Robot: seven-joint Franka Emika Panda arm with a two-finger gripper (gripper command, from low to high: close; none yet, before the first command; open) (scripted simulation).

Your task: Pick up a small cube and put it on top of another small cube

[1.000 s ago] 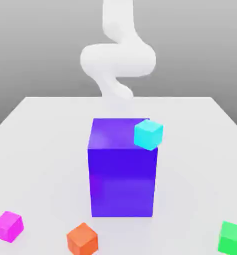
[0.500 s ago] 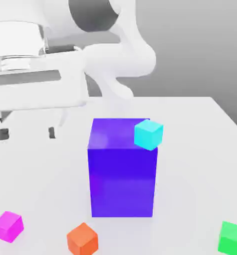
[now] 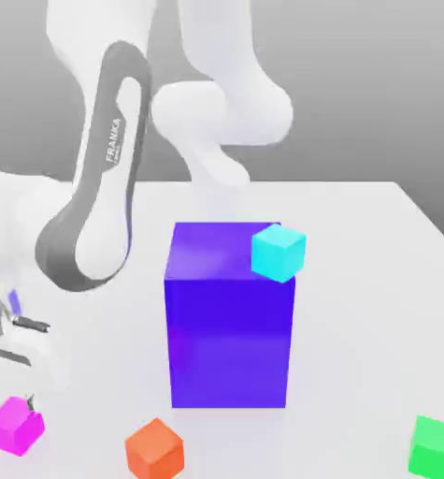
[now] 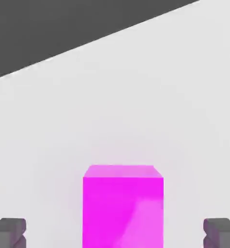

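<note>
The small magenta-pink cube (image 3: 16, 427) rests on the white table at the front of the exterior view's left. My gripper (image 3: 8, 391) hangs just above it at that view's left edge. In the hand view the magenta cube (image 4: 122, 208) lies between my two dark fingertips (image 4: 8, 231), which stand wide apart with clear gaps on both sides, so the gripper is open and holds nothing. The small green cube (image 3: 435, 446) sits far off at the front of the exterior view's right, on the table.
A big blue-purple block (image 3: 230, 323) stands mid-table with a cyan small cube (image 3: 279, 252) on its top corner. An orange small cube (image 3: 154, 448) lies in front of the block, between magenta and green. The white arm (image 3: 94, 215) arcs over the table's left side.
The hand has dropped from high on the exterior view's left down to just above the magenta cube. No cube has moved.
</note>
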